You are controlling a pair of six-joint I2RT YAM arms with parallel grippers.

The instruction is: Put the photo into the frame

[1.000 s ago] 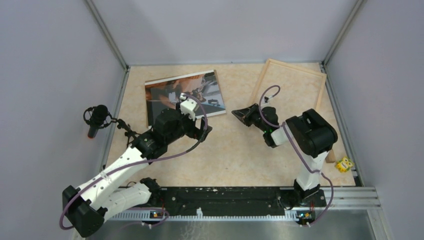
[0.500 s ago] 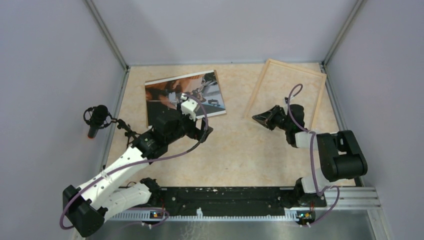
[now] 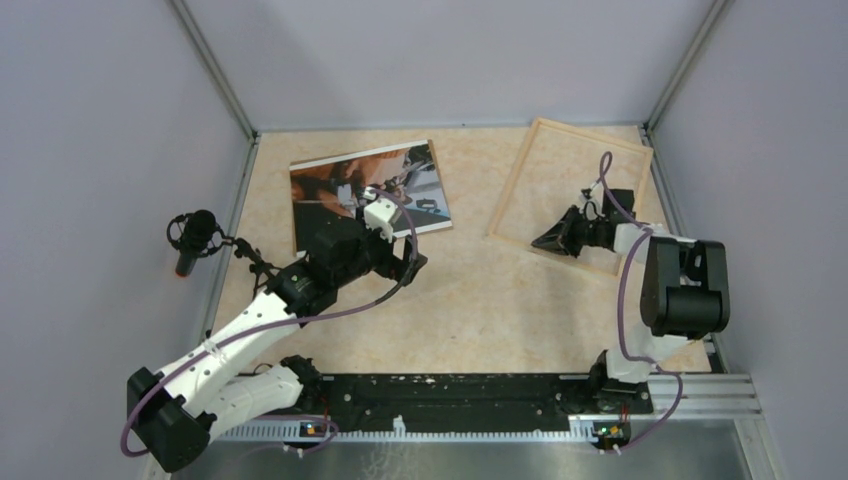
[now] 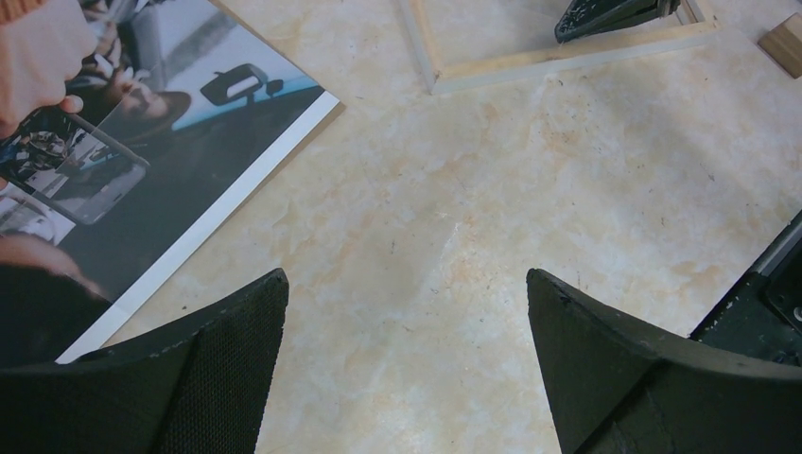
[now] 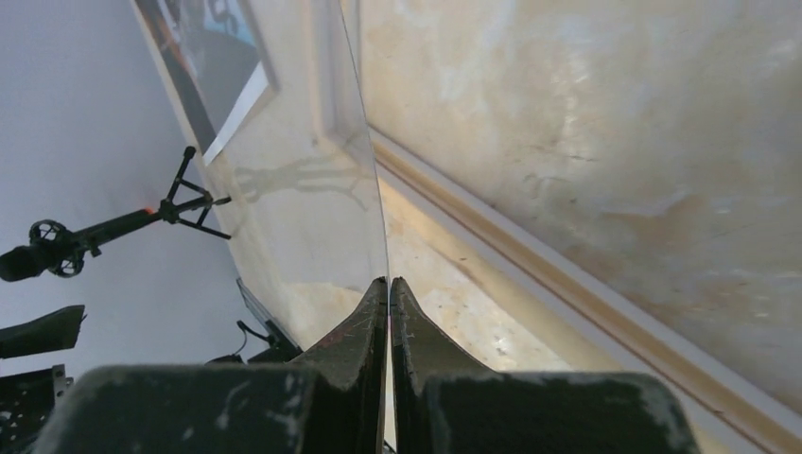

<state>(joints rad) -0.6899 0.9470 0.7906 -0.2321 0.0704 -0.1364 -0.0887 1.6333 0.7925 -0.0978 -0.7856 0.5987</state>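
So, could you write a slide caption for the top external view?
Open left gripper near the photo; shut right gripper over the frame.

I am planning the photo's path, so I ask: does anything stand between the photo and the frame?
Nothing shows on the tabletop between the photo and the frame, but the right gripper, shut, is over the frame's opening.

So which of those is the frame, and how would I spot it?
Go to the far right corner of the tan table. The frame lies flat there, a slightly skewed rectangle of thin pale wooden strips. Unlike the photo to its left, a solid dark print with a white border, it is just an open outline with the tabletop colour showing inside.
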